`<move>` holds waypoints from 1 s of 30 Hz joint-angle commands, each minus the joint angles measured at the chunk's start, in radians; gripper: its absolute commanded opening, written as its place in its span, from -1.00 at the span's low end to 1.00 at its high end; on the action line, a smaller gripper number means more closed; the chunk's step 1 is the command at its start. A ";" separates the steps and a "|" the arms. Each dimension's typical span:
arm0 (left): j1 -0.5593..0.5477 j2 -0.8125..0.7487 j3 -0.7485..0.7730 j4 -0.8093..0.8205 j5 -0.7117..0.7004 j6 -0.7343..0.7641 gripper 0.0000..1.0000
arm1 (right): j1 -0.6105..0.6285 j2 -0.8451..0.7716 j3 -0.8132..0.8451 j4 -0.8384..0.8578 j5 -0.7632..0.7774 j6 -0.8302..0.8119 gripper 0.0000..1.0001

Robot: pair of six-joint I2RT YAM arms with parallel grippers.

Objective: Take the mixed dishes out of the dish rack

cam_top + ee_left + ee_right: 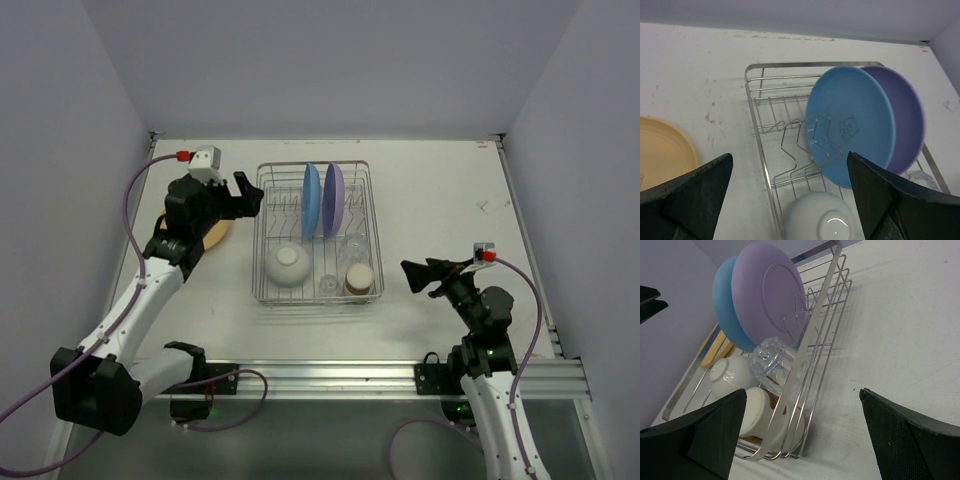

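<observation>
Top external view has the white table (430, 180) as its widest thing, with the dish rack (316, 165) at its middle. The left gripper (250, 195) hangs just beside the rack's far left corner, jaws spread and nothing between them. The right gripper (412, 277) is near the rack's near right corner but apart from it, likewise spread and empty.

The tan-orange plate (218, 232) lies flat on the table left of the rack, partly under the left arm. The blue plate (311, 200) and the purple plate (334, 198) stand on edge among the prongs, blue to the left. The white bowl (288, 263) sits upside down in the rack's near left part. The brown cup (359, 279) stands in the near right corner, a clear glass (352, 247) just behind it and a second glass (328, 284) to its left.

Left wrist view alone shows a small bear drawing (849, 127) on the blue plate's face, just above the right finger's tip. Right wrist view alone shows the purple plate's back and ring foot, with the cup and a glass standing upside down just behind the rack's side wires.
</observation>
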 commanded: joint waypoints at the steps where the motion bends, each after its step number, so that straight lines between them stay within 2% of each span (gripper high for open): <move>1: 0.007 -0.019 0.001 0.114 0.156 -0.007 1.00 | -0.001 -0.003 0.005 0.018 0.003 0.001 0.98; 9: 0.007 0.068 -0.011 0.237 0.418 -0.086 1.00 | 0.000 0.026 0.013 0.021 0.004 0.003 0.98; 21: 0.004 0.195 -0.025 0.402 0.564 -0.201 1.00 | 0.000 0.020 0.008 0.030 -0.003 0.001 0.98; 30: -0.047 0.264 -0.037 0.452 0.564 -0.216 1.00 | 0.000 0.038 0.013 0.036 -0.006 0.003 0.98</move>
